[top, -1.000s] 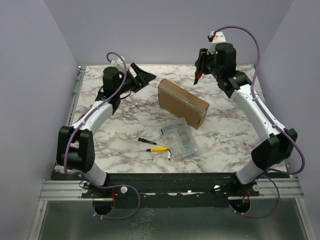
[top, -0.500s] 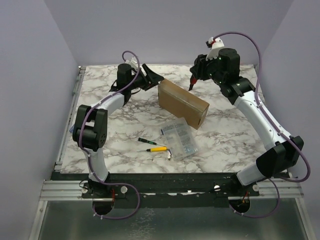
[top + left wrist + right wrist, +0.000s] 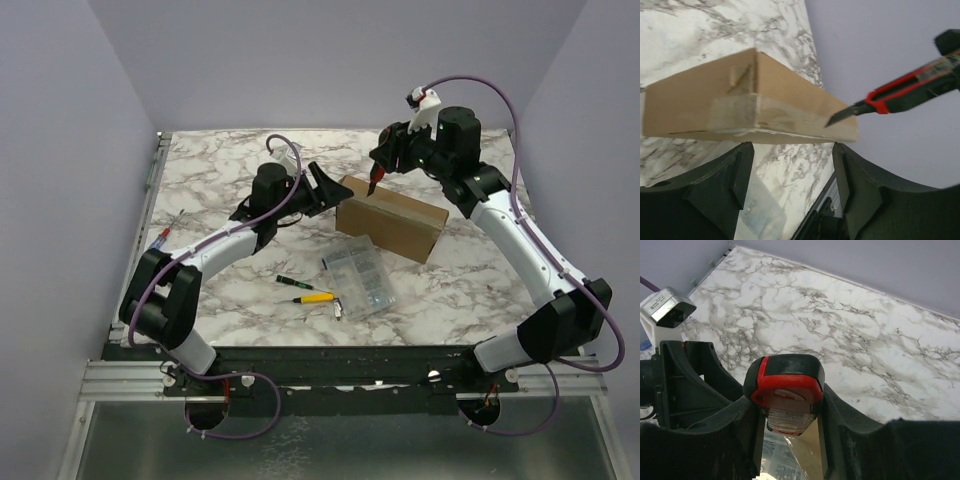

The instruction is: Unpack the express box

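Note:
The express box [image 3: 392, 218], plain brown cardboard with clear tape over its end seam, lies closed in the middle of the table. In the left wrist view the express box [image 3: 715, 102] fills the upper left. My left gripper [image 3: 326, 186] stands open at the box's left end, its fingers [image 3: 867, 187] just short of the cardboard with nothing between them. My right gripper [image 3: 385, 160] is shut on a red and black utility knife [image 3: 787, 385]. The knife blade [image 3: 840, 116] points down at the box's top edge near the taped corner.
A clear plastic compartment case [image 3: 358, 280] lies in front of the box. A small green-tipped screwdriver [image 3: 291, 283] and a yellow-handled tool [image 3: 316, 297] lie to its left. Lilac walls close in the table on three sides.
The left arm swung right to the box's left end and its jaws narrowed slightly. The box turned and shifted right. The right gripper carried the knife left and down over the box's corner.

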You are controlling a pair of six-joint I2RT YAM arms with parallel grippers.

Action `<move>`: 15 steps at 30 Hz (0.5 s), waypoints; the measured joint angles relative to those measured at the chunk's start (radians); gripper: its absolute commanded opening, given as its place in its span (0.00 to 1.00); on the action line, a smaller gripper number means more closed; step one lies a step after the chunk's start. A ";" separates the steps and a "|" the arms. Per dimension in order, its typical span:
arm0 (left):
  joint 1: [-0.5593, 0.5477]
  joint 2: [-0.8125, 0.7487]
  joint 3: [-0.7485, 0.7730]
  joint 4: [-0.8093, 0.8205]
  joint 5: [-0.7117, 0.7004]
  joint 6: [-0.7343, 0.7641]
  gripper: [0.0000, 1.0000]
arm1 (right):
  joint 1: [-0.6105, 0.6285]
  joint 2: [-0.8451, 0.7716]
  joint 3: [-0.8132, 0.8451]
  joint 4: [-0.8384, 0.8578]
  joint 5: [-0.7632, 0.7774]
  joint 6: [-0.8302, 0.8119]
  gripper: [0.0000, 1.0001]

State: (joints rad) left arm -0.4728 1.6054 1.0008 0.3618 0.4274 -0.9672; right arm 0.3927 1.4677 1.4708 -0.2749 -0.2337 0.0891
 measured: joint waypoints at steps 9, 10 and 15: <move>0.108 -0.011 0.004 0.011 0.117 -0.039 0.67 | 0.000 -0.089 -0.138 0.124 -0.127 -0.035 0.00; 0.132 -0.001 0.020 0.008 0.127 -0.039 0.68 | 0.000 -0.098 -0.155 0.149 -0.149 -0.045 0.00; 0.189 0.164 0.230 0.022 0.187 -0.023 0.66 | 0.001 -0.116 -0.231 0.275 -0.227 -0.094 0.00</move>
State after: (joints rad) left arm -0.2840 1.7695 1.2304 0.3840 0.6144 -0.9901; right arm 0.3935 1.3518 1.2400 0.0006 -0.4603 -0.0051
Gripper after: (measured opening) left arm 0.692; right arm 0.447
